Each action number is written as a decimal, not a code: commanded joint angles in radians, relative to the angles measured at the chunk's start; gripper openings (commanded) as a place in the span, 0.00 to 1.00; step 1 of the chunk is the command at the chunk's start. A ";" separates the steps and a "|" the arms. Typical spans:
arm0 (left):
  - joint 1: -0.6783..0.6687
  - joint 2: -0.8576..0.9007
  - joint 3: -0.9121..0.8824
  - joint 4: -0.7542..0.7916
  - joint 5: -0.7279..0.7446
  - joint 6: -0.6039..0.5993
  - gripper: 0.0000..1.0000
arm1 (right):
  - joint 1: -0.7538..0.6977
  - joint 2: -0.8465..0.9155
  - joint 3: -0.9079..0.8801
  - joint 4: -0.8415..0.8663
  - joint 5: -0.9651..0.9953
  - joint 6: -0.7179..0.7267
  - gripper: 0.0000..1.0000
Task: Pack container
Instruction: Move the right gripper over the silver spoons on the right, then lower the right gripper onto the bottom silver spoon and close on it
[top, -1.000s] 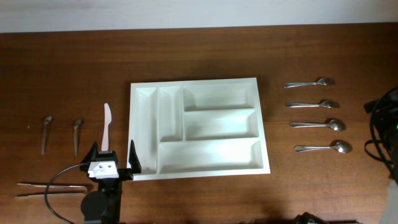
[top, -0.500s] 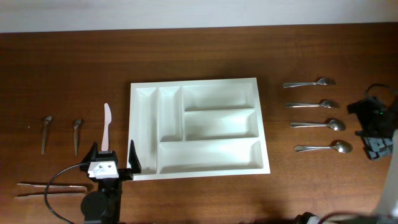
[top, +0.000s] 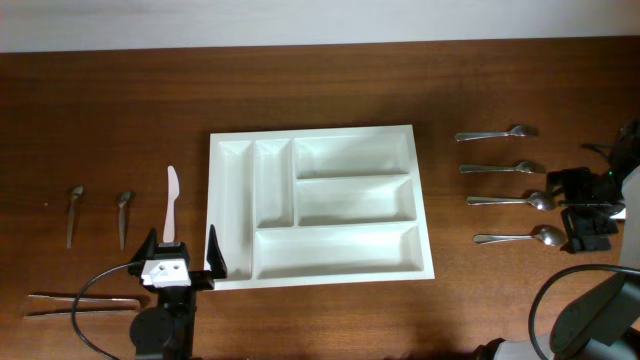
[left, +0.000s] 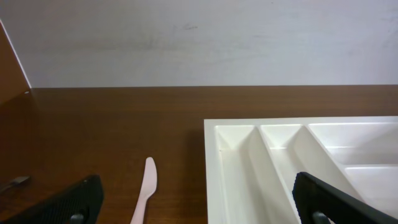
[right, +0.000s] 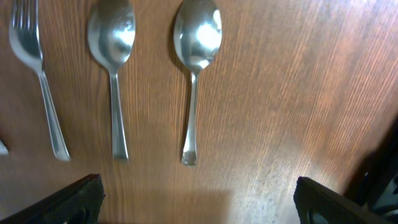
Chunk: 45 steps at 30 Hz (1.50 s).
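The container (top: 213, 200) is a white five-compartment tray in the middle of the table, with nothing in it. Its far left corner shows in the left wrist view (left: 210, 168). My left gripper (top: 182, 251) is open and empty at the tray's front left corner, with a white plastic knife (top: 171, 203) just beyond it. The knife lies between the fingers in the left wrist view (left: 144, 193). My right gripper (top: 588, 208) is open and empty, hovering just right of two metal spoons (top: 512, 201) (top: 520, 238). These spoons (right: 113, 74) (right: 194, 68) and a fork (right: 36, 81) show in the right wrist view.
Two more metal pieces (top: 497, 133) (top: 501, 167) lie above the spoons at the right. Two small spoons (top: 74, 212) (top: 123, 216) lie at the left. A pair of thin sticks (top: 70, 303) lies at the front left, next to the left arm's cable.
My right arm has come in from the right edge and moved left and down, level with the two spoons. The left arm and all objects have not moved.
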 joint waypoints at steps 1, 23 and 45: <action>0.006 -0.008 -0.002 -0.005 -0.004 0.012 0.99 | -0.007 -0.014 0.000 -0.019 0.075 0.077 0.99; 0.006 -0.008 -0.002 -0.005 -0.004 0.012 0.99 | -0.032 -0.053 -0.210 0.212 0.072 -0.046 0.99; 0.006 -0.008 -0.002 -0.005 -0.004 0.012 0.99 | -0.031 0.059 -0.249 0.306 0.049 -0.048 0.99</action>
